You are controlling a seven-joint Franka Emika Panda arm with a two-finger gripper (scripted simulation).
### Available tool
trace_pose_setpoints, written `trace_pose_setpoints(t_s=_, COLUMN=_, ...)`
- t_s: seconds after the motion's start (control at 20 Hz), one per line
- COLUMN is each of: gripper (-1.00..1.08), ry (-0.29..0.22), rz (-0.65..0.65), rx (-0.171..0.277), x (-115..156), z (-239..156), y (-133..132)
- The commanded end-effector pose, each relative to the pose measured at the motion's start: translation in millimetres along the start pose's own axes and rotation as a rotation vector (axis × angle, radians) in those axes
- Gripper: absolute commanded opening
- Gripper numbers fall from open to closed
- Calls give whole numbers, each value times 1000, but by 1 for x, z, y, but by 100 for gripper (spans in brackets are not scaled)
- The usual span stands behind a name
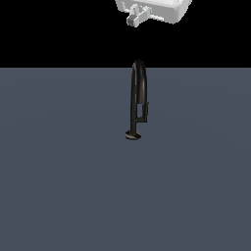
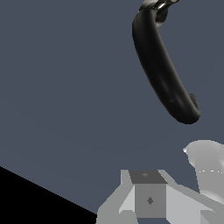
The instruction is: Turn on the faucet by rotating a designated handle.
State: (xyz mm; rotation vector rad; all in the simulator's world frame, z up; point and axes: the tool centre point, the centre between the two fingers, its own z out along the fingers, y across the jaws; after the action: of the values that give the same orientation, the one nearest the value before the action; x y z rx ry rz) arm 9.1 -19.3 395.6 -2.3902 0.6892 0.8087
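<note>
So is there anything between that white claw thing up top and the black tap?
No. In the exterior view the gripper hangs above the faucet, with only empty space between them. Nothing touches the handle.

One faucet [image 1: 136,93], one handle [image 1: 145,110] (apparently, small and dark), one arm [image 1: 154,9] overhead

Only the faucet [image 1: 138,98] rises from the bare floor [image 1: 59,186], open on every side.
</note>
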Motion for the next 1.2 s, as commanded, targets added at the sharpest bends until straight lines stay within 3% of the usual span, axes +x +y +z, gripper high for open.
trace_pose_setpoints(t_s=0.0, gripper=-100, ry=-36, rz=34, rx=36, x=16, z=0, y=-1)
trace_pose_setpoints(t_s=1.15, gripper=-100, ry=-395, rz=389, rx=397, x=174, z=30, y=19)
